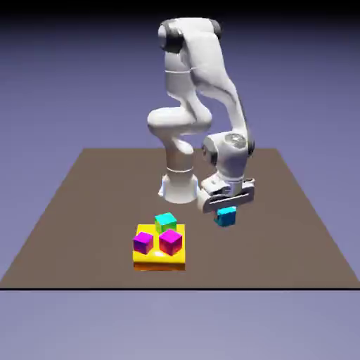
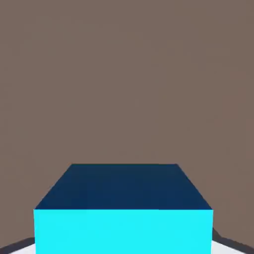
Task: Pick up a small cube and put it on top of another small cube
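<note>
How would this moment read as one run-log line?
gripper: closed on cyan-blue cube | yellow block: bears magenta, purple and turquoise cubes | stacking: not yet done

Table: flat brown top [image 1: 84,232], with a straight near edge; plain brown in the hand view too.
Yellow block: low and flat [image 1: 159,266], lying on the table near its front edge, left of the middle in the exterior view.
Robot base: white [image 1: 180,190], standing on the table, farther back than the block.
</note>
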You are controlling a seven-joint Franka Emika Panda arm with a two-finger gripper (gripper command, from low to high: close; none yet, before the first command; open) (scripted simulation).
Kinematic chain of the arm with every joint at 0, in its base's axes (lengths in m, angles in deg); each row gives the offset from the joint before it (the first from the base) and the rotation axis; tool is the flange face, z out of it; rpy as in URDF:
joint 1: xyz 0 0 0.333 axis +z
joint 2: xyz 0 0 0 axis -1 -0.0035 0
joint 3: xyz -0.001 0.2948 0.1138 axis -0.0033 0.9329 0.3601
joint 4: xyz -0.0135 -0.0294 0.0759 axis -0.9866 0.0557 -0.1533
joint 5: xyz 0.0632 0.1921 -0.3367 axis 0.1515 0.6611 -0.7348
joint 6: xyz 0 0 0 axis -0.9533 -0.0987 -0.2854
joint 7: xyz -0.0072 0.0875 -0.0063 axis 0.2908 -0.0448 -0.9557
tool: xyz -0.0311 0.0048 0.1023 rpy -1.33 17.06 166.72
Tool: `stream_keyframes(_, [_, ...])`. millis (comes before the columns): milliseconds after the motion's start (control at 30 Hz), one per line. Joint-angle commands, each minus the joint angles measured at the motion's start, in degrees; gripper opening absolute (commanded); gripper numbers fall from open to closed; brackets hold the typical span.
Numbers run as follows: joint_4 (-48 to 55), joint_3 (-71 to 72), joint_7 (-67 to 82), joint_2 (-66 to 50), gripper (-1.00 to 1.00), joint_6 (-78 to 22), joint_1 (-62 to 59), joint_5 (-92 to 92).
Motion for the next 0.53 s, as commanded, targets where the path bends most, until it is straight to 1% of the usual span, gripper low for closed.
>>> stream_keyframes(0, [0.7, -2.0, 0.2, 1.8, -1.0, -2.5, -1.8, -0.4])
stream_keyframes(167, [4.1, -11.9, 1.3, 10.5, -1.0, -14.7, -10.5, -2.1])
stream_keyframes(200, [4.1, -11.9, 1.3, 10.5, -1.0, -14.7, -10.5, -2.1])
stream_keyframes(367, [0.5, -12.1, 1.8, 1.7, -1.0, -2.2, -10.4, -1.6])
stream_keyframes(400, [0.3, -12.1, 1.8, 1.2, -1.0, -1.4, -10.4, -1.6])
stream_keyframes(433, [0.3, -12.1, 1.8, 1.2, 1.0, -1.4, -10.4, -1.6])
stream_keyframes(467, [0.3, -12.1, 1.8, 1.2, 1.0, -1.4, -10.4, -1.6])
stream_keyframes(500, [1.0, -12.1, 1.7, 2.9, 1.0, -3.9, -10.4, -1.7])
